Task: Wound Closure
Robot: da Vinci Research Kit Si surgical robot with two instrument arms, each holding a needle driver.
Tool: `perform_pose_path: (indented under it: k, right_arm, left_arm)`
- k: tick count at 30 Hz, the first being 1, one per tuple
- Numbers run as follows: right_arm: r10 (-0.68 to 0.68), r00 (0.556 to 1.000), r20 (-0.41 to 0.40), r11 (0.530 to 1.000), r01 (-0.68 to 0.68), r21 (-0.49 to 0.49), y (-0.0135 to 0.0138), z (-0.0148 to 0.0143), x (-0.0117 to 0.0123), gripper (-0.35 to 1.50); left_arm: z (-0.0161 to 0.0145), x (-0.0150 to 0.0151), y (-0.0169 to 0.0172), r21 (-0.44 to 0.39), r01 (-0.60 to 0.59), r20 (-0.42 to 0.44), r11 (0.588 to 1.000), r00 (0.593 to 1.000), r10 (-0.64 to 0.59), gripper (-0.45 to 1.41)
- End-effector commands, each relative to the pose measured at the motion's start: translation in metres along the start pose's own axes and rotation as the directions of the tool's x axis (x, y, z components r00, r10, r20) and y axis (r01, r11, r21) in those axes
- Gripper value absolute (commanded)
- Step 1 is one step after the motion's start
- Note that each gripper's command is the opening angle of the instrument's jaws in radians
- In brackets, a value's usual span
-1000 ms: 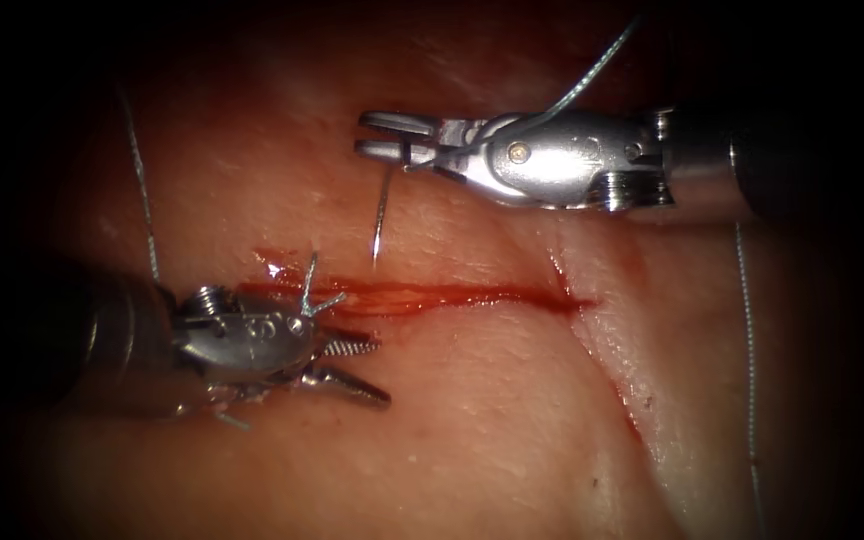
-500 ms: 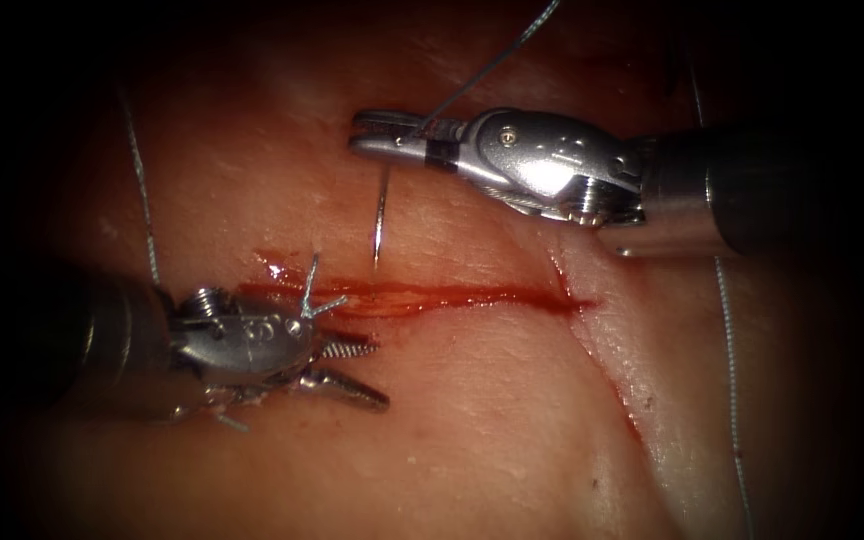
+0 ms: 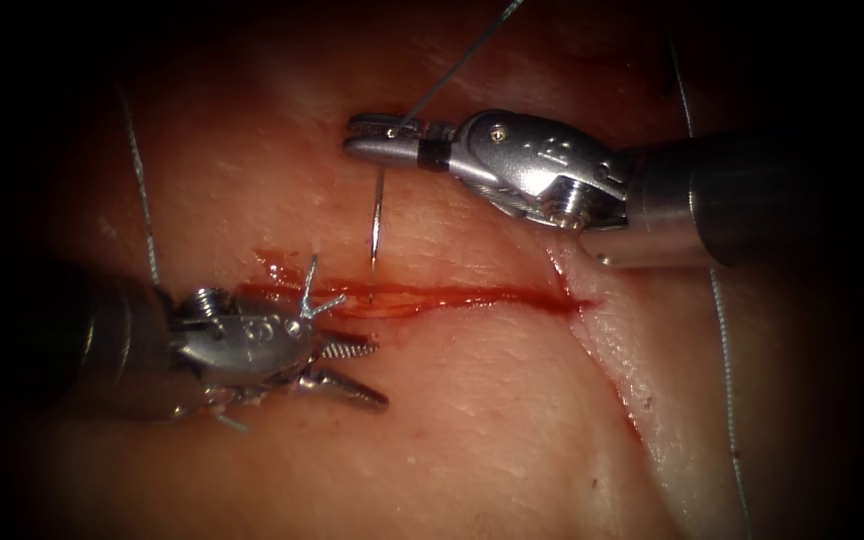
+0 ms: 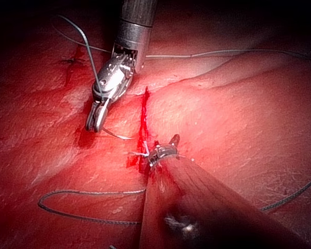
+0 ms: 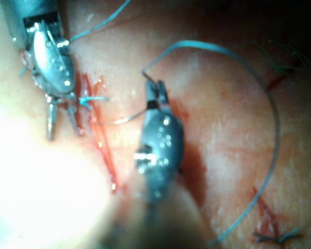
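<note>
Steel needle (image 3: 377,225) in right gripper (image 3: 384,135); left gripper (image 3: 347,368) empty.

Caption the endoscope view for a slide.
Right tool holds the needle at its thread end, tip at the cut; left tool open, empty.

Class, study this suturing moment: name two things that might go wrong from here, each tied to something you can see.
1. The right end effector holds the needle near its thread end, tip close to or touching the cut; so long a free length might twist or slip in the grip.
2. The thread lies slack over the tissue in loops, and the left end effector sits open near cut thread ends; it might snag.
</note>
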Motion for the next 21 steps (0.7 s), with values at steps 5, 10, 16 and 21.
perform_pose_path:
  k: [5, 10, 16, 21]
  right_arm:
    - [0.171, 0.985, 0.007, 0.985, -0.171, 0.034, -0.0014, 0.0001, -0.0004, -0.35]
    - [0.317, 0.948, 0.016, 0.946, -0.318, 0.059, -0.0023, -0.0002, -0.0006, -0.35]
    - [0.495, 0.868, 0.045, 0.859, -0.497, 0.122, -0.0036, 0.0001, -0.0007, -0.35]
    - [0.531, 0.844, 0.073, 0.83, -0.536, 0.155, -0.0054, 0.0002, -0.0006, -0.35]
  left_arm:
    - [0.0004, -0.0003, -0.0002, -0.006, -0.002, 0.0, 1.0, 1.0, 0.002, 0.15]
    - [-0.0002, -0.0004, -0.0003, -0.011, -0.009, 0.002, 1.0, 1.0, 0.009, 0.15]
    - [-0.0006, -0.0008, -0.0004, -0.015, -0.012, 0.002, 1.0, 1.0, 0.012, 0.15]
    - [-0.0007, -0.0009, -0.0004, -0.016, -0.013, 0.003, 1.0, 1.0, 0.013, 0.15]
